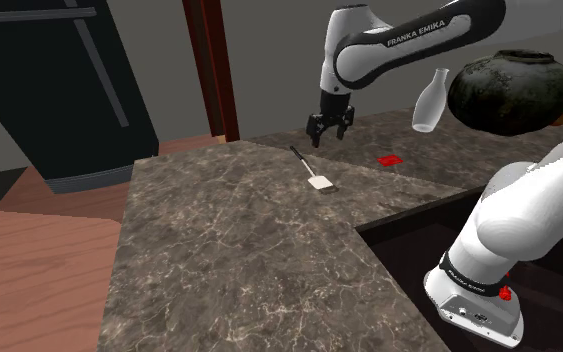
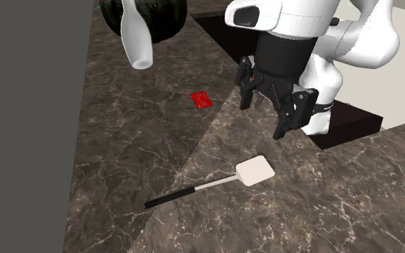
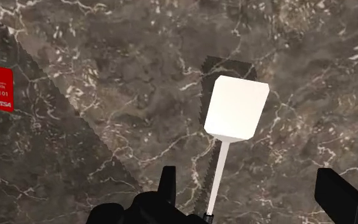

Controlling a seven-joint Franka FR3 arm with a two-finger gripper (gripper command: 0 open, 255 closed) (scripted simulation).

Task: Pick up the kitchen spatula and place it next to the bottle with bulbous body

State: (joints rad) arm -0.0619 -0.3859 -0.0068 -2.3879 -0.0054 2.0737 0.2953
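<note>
Your work surface is a dark veined stone counter (image 1: 229,250) with an L-shaped edge. In the shoulder view the stand sits at its 4 o'clock corner. At 10 o'clock, beyond the counter, you have a tall dark cabinet (image 1: 54,90).

The arm (image 1: 399,45) reaches across the top of that view and bends down over the middle of the counter. At 2 o'clock of the counter sits a round dark pot (image 1: 509,90).

Your gripper (image 1: 327,138) hangs above the counter, pointing down, and is well clear of the surface. Its fingers (image 3: 166,184) stand wide apart and hold nothing.

A white bottle (image 1: 431,102) with a narrow neck and a fat body stands just at 9 o'clock of the pot. You cannot tell whether the two touch.

The spatula (image 1: 314,172) lies flat on the counter, at 6 o'clock of the gripper in the shoulder view. Its white square head is at the near end and its thin dark handle points to 11 o'clock. In the wrist view the spatula (image 3: 236,107) sits ahead of the gripper (image 3: 250,191), and its shaft runs back between the fingers, nearer one of them, with neither touching it. In the second exterior view the spatula (image 2: 254,171) is at 6 o'clock of the gripper (image 2: 263,118).

A small red card (image 1: 390,160) lies flat at 3 o'clock of the spatula, between it and the bottle.
</note>
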